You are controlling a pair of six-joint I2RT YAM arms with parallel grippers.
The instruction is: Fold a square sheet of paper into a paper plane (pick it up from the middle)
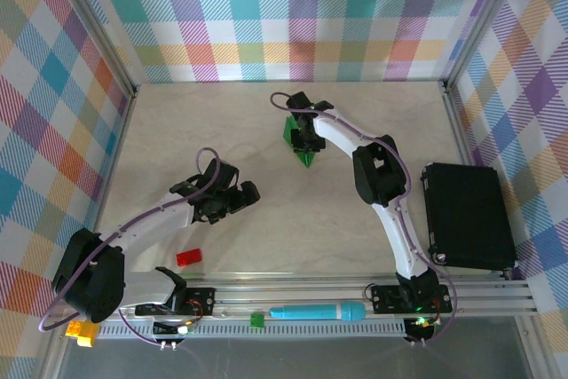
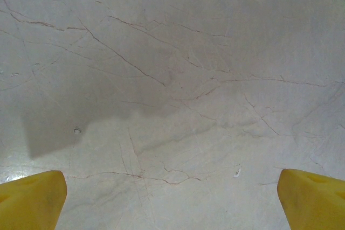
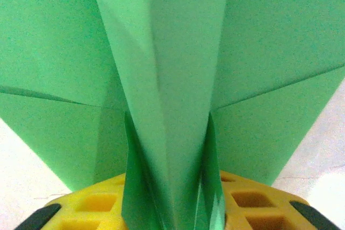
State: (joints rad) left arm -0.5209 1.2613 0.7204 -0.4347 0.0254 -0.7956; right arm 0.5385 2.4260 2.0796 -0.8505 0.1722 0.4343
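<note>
The paper plane point(image 1: 307, 157) looks fully folded and sits at the far middle of the desk point(image 1: 266, 246). Its centre ridge stands between the yellow fingers point(image 3: 97, 204) of the right gripper point(image 1: 304, 137); whether they pinch it cannot be told. The left gripper point(image 1: 232, 200) hovers nearer, spread wide and empty. The next move probably calls for a clean release and a lift away without dragging the wings.

No text, label, brand, number or sign can be read. The paper plane point(image 3: 178, 79) between the jaws of the right gripper point(image 1: 304, 144) is seen as plain green, with nothing printed on it. On the table point(image 2: 172, 79) ahead of the jaws of the left gripper point(image 2: 172, 203), only thin veins and small specks are seen, and no writing is made out.
</note>
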